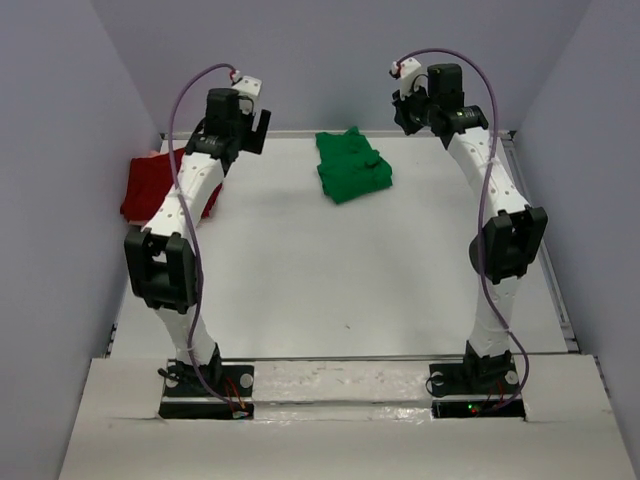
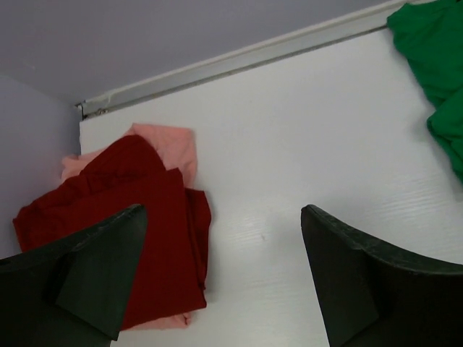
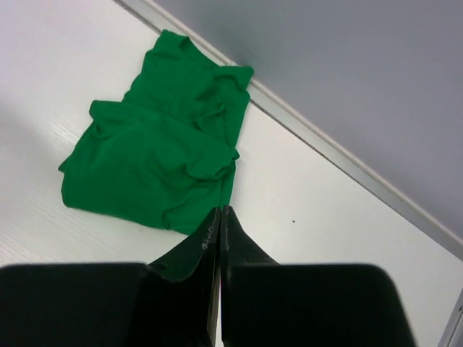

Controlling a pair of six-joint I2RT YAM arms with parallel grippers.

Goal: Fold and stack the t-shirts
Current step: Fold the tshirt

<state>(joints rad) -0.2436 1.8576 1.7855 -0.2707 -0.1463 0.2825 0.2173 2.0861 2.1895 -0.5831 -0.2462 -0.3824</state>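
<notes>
- Top external view: the green t-shirt (image 1: pixel 352 165) lies bunched at 12 o'clock on the table (image 1: pixel 330 280). The dark red t-shirt (image 1: pixel 150 187) lies at 10 o'clock, at the table's left edge. They are well apart, so no single stack exists yet.
- Count here: two arms and two shirts plainly visible. The left gripper (image 1: pixel 260 125) and right gripper (image 1: pixel 405 105) both hang raised above the far side.
- Left wrist view: the left gripper (image 2: pixel 222 217) has its fingers wide apart, holding nothing.
- The dark red shirt sits at 8 o'clock on top of the pale pink t-shirt (image 2: pixel 172 144), whose edge shows at 10 o'clock. The green shirt shows at 2 o'clock, which makes three shirts in all.
- Risk: a pinch on the red cloth may catch the pink layer beneath. It could also drag the pile off the far-left edge.
- Right wrist view: the right gripper (image 3: pixel 219 217) has its fingers pressed together on nothing, with the green shirt at 10 o'clock beyond the tips.
- Risk: its loose, rumpled folds may let a pinch lift one layer only, and the fold would then open.
</notes>
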